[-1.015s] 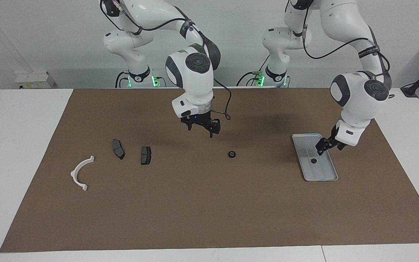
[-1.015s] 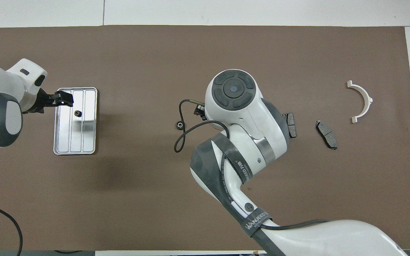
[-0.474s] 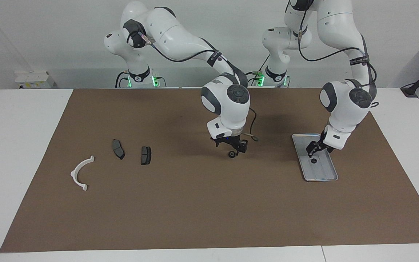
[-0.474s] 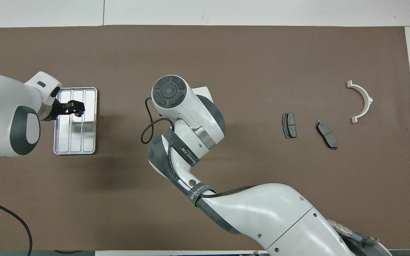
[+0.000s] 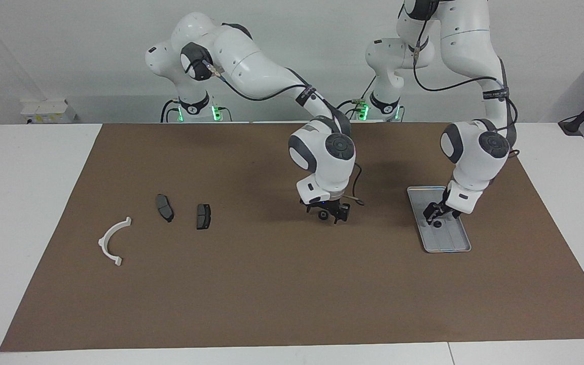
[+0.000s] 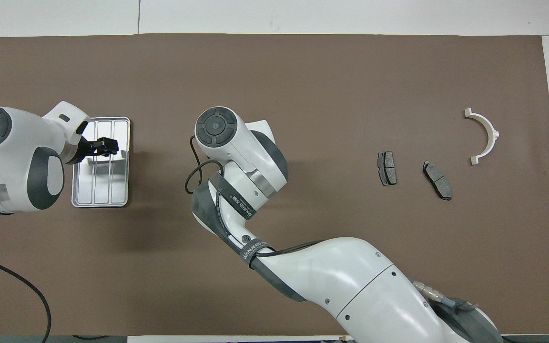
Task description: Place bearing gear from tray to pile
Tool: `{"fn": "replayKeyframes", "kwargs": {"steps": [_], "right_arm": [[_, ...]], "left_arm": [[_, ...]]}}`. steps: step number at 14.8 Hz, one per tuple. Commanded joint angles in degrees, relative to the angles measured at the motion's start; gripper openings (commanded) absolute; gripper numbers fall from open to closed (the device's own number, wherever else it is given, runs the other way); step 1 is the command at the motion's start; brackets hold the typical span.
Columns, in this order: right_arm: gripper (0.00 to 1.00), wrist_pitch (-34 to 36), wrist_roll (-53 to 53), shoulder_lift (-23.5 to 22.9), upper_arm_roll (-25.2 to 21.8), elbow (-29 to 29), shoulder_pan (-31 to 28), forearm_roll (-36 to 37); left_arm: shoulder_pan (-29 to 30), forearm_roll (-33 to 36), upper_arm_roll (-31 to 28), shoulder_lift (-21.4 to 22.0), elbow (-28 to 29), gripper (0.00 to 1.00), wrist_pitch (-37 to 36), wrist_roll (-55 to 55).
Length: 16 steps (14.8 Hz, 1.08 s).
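since a second ago both of our arms have come down: the right end effector (image 5: 330, 215) has swung from over the bare mat near the two dark pads to sit low around a small black gear (image 5: 324, 215) in the middle of the brown mat (image 5: 271, 284), and the left end effector (image 5: 434, 218) has dropped onto the metal tray (image 5: 451, 243).

we see the right end effector with its fingers spread, straddling that gear; it is released, not clenched. the gear looks to be resting on the mat. in the overhead view the right arm's wrist hides both of them.

our left end effector (image 6: 101, 147) is also released, fingers apart, right over a second small black gear (image 5: 437, 223) lying in the tray (image 6: 98, 190). we cannot tell whether the fingers touch it. that gear sits in the half of the tray farther from the robots.

the tray lies on the mat toward the left arm's end of the surface. the pile is well apart from it, toward the right arm's end: two dark grey pads, one (image 5: 203, 216) (image 6: 387, 167) closer to the middle and the other (image 5: 164, 208) (image 6: 437, 179) beside it, then a white curved arc (image 5: 112, 243) (image 6: 484, 136) nearest that end. none of these three touch each other.
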<state>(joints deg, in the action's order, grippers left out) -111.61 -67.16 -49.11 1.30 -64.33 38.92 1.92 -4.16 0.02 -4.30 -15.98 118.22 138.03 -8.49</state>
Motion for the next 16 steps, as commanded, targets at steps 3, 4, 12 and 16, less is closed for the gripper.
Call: {"fn": "replayKeyframes", "kwargs": {"steps": [3, 4, 12, 16], "right_arm": [[1.00, 1.39, -0.78, -1.25, -0.16, 2.19, 0.99, 1.07], [0.99, 1.48, -0.52, -1.34, -0.16, 2.19, 0.90, 1.16], [0.91, -0.63, 0.01, -0.98, 0.10, 1.14, 0.28, 1.77], [0.90, -3.18, 0.28, -0.46, 0.19, -1.41, 0.46, 1.42]], "left_arm": [[-0.41, -0.72, -0.27, -0.10, 2.89, 0.95, 4.96, -0.03], [-0.41, -0.72, -0.27, -0.10, 3.16, 0.94, 5.49, -0.03], [-2.33, -0.72, -0.27, -0.37, 3.16, 0.00, 5.85, -2.13], [-2.78, -0.72, -0.36, -0.10, 2.20, 0.00, 4.54, -2.94]]}}
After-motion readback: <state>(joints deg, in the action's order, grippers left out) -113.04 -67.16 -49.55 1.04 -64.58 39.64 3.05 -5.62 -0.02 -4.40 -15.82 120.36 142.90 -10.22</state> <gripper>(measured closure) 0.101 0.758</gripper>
